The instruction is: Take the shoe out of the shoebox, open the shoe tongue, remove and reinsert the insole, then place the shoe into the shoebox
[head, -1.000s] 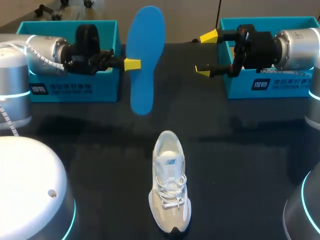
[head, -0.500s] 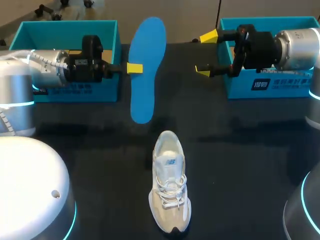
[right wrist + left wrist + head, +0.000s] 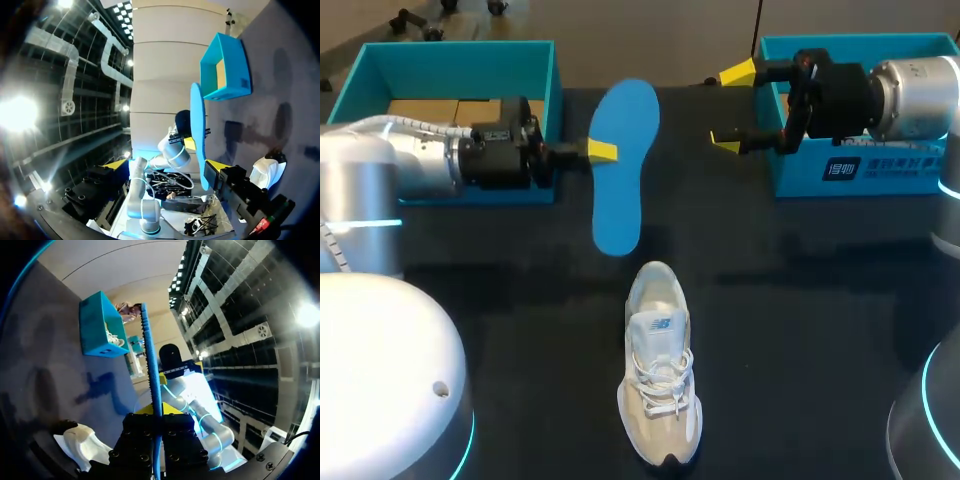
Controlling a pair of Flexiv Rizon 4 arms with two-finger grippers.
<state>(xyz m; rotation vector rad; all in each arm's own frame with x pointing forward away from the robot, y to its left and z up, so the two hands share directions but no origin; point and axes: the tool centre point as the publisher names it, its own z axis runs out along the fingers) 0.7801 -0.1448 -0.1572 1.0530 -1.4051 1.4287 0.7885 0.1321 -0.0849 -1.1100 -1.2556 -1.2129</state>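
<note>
Blue insole (image 3: 623, 195) sits clamped between left gripper (image 3: 602, 151) fingers; right gripper (image 3: 731, 108) spread, apart.

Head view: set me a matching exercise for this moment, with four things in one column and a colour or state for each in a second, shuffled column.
Things:
1. insole
2. shoe
3. left gripper
4. right gripper

States:
A. open, holding nothing
B. white, laced, standing on the table
C. shut on the edge of a thin blue thing
D. blue, held by one edge

Pairs: 1-D, 2-B, 3-C, 4-A
</note>
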